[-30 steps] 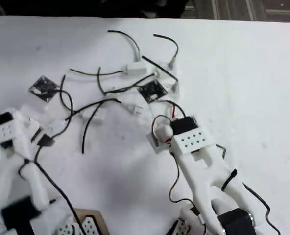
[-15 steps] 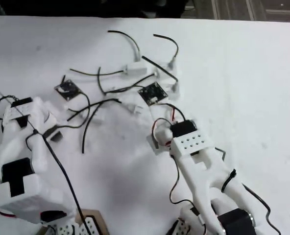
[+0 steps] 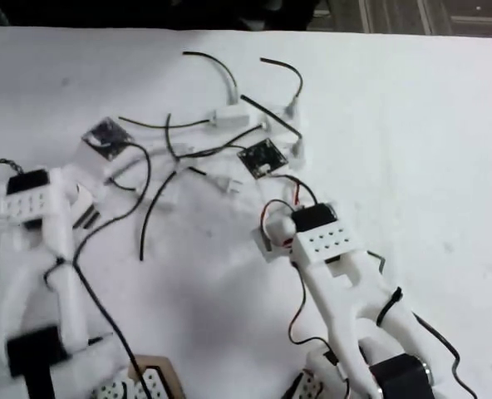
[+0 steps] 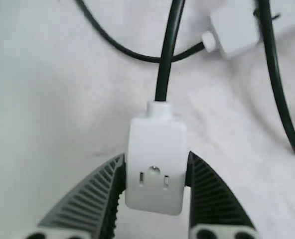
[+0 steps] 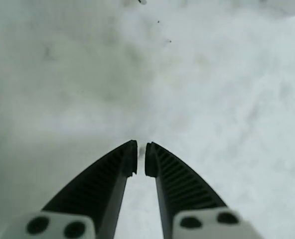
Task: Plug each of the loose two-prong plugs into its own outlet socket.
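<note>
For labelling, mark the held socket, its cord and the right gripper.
outlet socket [image 4: 155,149], left wrist view, slotted face
black cord [image 4: 163,74], left wrist view, just above the socket
right gripper [image 5: 141,160], right wrist view, between its fingertips

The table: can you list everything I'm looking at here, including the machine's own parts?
Table: one, white, under everything.
Cords: several, black, tangled at mid-table.
Small plugs: several, white, at the cord ends in the tangle.
Flat squares: two, black, one just beyond each arm's tip.
Socket block: one, white, on a black cord, held by the left arm.
Left arm: one, white, jaws shut on the socket block.
Right arm: one, white, jaws shut and empty over bare table.
</note>
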Tool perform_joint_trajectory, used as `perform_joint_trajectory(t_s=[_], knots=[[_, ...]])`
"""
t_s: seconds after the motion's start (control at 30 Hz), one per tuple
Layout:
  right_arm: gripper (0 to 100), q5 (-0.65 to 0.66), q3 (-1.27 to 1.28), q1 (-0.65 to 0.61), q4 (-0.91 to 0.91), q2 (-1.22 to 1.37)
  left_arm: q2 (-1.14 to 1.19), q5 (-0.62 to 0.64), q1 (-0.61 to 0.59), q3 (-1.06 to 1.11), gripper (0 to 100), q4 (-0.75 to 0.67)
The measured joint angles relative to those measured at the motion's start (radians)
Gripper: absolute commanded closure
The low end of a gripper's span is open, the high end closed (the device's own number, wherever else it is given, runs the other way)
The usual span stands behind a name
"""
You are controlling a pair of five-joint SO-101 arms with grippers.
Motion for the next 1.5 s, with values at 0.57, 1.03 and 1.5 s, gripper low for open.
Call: perform_joint_trajectory(t_s=[0.57,1.03,1.5], knots=[[96.4,-0.002,-0.041,0.373,0.000,-0.153,-0.608,0.272,0.465,0.493,83,0.006],[96.5,-0.002,-0.041,0.379,0.000,-0.193,-0.618,0.356,0.282,0.390,71,0.037],[96.5,-0.002,-0.041,0.370,0.000,-0.193,-0.618,0.305,0.299,0.647,71,-0.233]])
